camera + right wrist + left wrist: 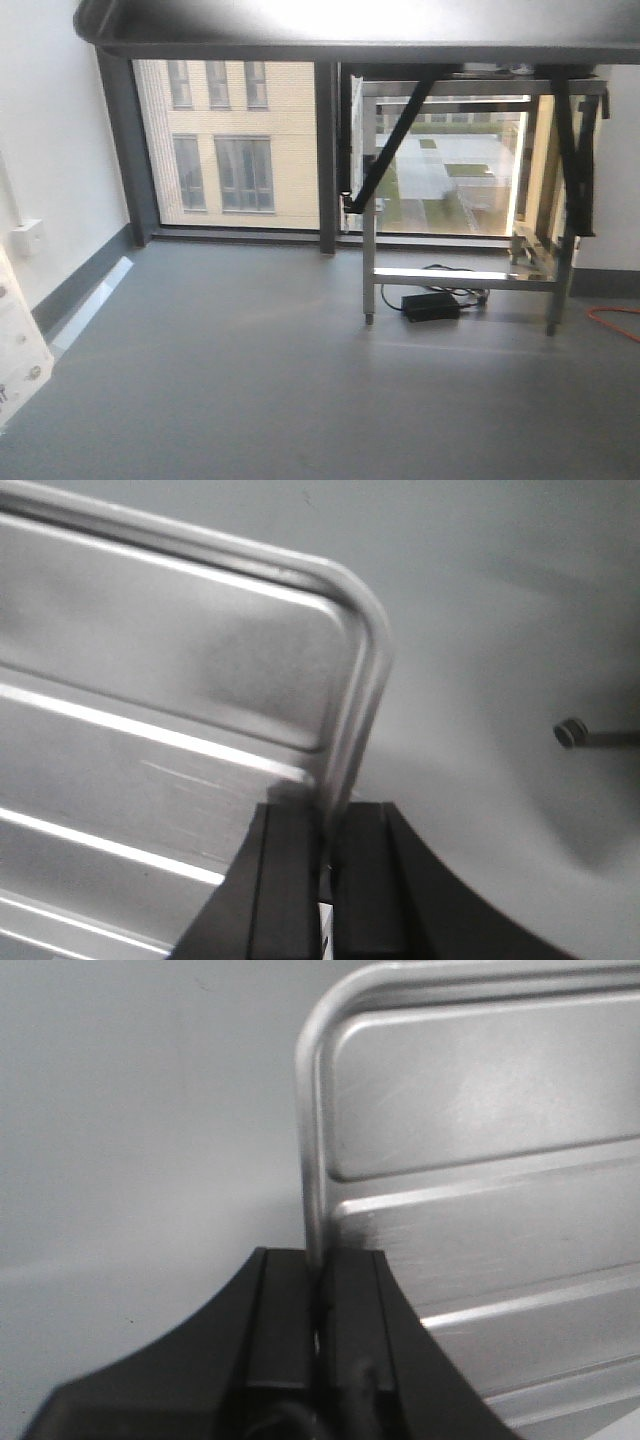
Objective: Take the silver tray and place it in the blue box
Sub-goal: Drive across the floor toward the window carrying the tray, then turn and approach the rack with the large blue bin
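The silver tray (480,1160) is a shiny metal tray with rounded corners, a raised rim and long ridge lines. My left gripper (320,1260) is shut on its left rim. My right gripper (328,815) is shut on its right rim; the tray (150,700) fills the left of that view. The tray hangs above plain grey floor in both wrist views. In the front view a dark underside (350,25) crosses the top edge; I cannot tell whether it is the tray. The blue box is out of view.
The front view shows grey floor, a large window, and a metal-framed table (460,200) at the right with a black power brick (430,305) and cables under it. An orange cable (615,320) lies far right. A small round foot (570,733) shows on the floor.
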Controlling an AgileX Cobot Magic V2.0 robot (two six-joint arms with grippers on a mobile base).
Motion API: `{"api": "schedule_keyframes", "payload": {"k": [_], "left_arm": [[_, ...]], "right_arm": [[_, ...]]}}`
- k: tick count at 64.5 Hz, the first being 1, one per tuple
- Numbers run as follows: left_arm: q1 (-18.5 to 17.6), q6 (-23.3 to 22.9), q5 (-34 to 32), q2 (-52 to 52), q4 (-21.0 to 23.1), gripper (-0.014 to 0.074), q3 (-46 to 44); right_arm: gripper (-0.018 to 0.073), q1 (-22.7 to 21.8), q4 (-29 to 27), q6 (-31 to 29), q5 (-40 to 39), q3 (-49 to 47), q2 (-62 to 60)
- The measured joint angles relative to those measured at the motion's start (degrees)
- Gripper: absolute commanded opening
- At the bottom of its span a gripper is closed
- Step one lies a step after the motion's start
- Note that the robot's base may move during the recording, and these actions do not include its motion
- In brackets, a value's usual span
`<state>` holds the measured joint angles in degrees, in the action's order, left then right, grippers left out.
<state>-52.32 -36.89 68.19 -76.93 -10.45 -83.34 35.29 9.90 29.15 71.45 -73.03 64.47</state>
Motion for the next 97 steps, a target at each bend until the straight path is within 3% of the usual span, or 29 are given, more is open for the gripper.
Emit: {"api": "schedule_keyframes", "payload": {"k": [97], "left_arm": [[0.0, 0.0, 0.0, 0.0, 0.0, -0.0104, 0.0]], "right_arm": [[0.0058, 0.0, 0.0, 0.0, 0.0, 0.0, 0.0]]}}
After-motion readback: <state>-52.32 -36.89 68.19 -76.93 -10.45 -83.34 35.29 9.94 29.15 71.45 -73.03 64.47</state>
